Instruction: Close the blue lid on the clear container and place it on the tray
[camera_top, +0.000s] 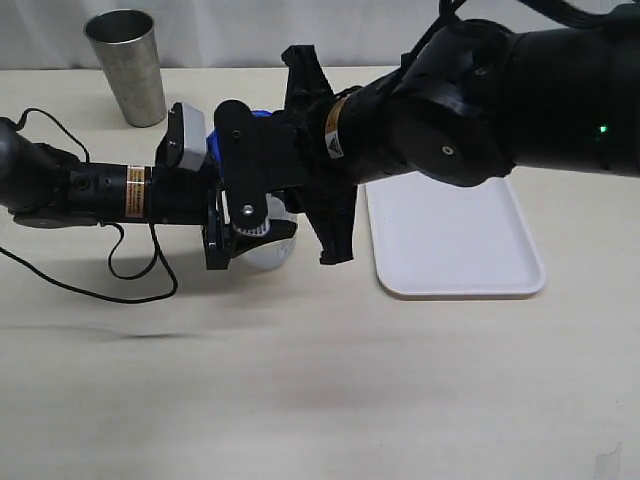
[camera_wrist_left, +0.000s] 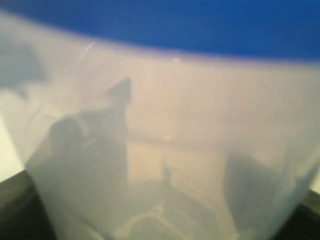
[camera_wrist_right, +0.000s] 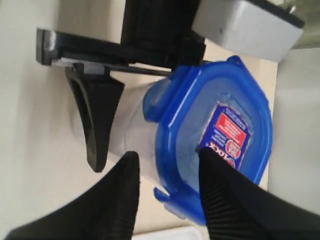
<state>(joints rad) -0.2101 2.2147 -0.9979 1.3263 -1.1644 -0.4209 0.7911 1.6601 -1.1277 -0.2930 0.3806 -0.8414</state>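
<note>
Outside, steady the clear container (camera_top: 272, 250), clamped in the left gripper (camera_top: 245, 245) near the tray (camera_top: 455, 255); from the left wrist, mind its cloudy wall under the blue lid (camera_wrist_left: 200, 25); from the right wrist, move the part-open, empty right gripper (camera_wrist_right: 167, 157) at a tilt by the edge of that lid.

The blue lid (camera_wrist_right: 225, 130), rounded-square with a red-and-white sticker, sits on the rim of the clear container (camera_wrist_right: 132, 127), with one snap tab sticking outward. The translucent container is off the tray (camera_top: 450, 240), which lies flat and white beside it, to the right in the exterior view.
</note>
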